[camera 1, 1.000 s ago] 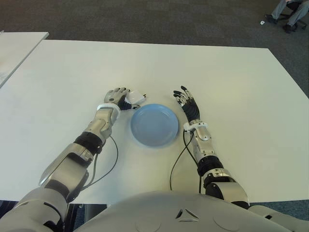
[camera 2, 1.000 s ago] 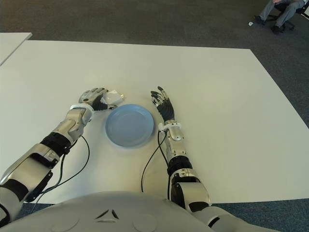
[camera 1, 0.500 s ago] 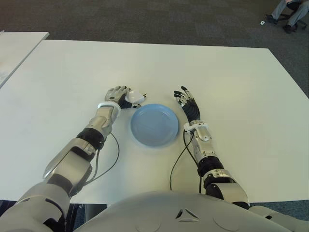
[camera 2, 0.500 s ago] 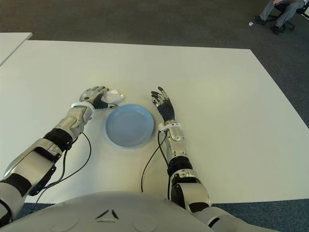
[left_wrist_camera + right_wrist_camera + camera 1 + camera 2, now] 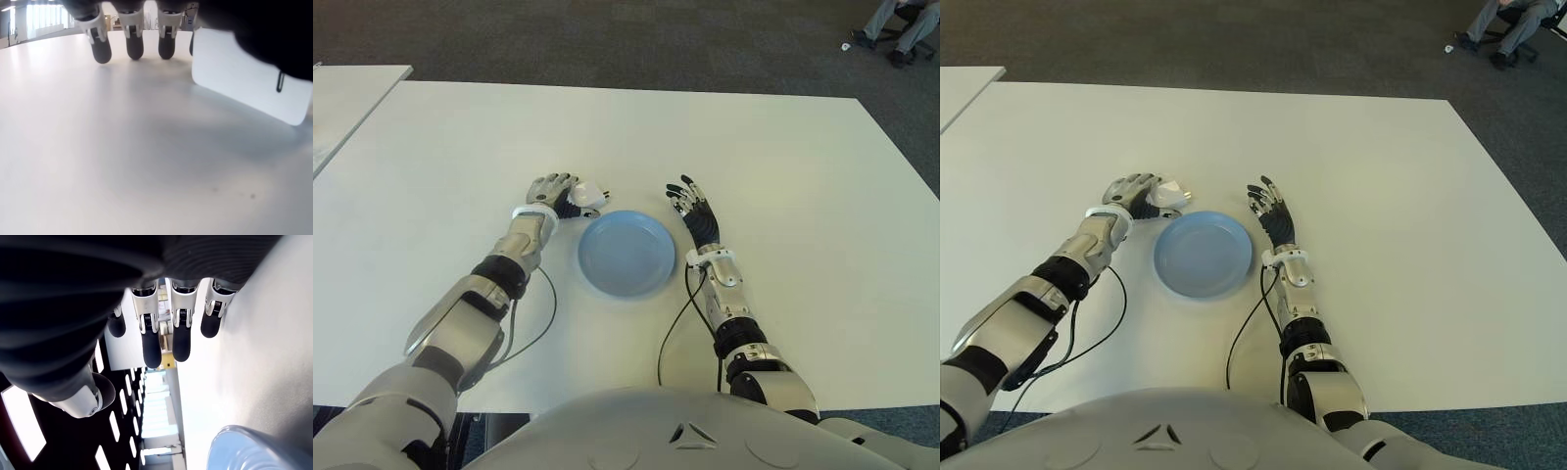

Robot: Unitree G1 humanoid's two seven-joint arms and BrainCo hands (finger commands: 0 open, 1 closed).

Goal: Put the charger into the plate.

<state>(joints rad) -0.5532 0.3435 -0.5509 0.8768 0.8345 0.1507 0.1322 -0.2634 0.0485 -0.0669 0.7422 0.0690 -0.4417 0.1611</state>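
The white charger (image 5: 588,192) is gripped in my left hand (image 5: 555,192), just off the far left rim of the round blue plate (image 5: 626,257) on the white table (image 5: 783,166). The left wrist view shows the charger (image 5: 247,83) low over the tabletop, a metal-rimmed port visible, with my fingertips (image 5: 134,46) curled beside it. My right hand (image 5: 695,209) shows to the right of the plate, its fingers (image 5: 151,335) spread and holding nothing. A piece of the plate's rim (image 5: 261,450) shows in the right wrist view.
Black cables (image 5: 677,318) run from both wrists back toward my body. A second white table (image 5: 347,103) stands at the far left. A person's legs (image 5: 901,24) and a chair are on the dark carpet at the far right.
My left hand has turned slightly with the charger, which now points more toward the plate's far rim. The left elbow has swung inward. The right hand has not moved.
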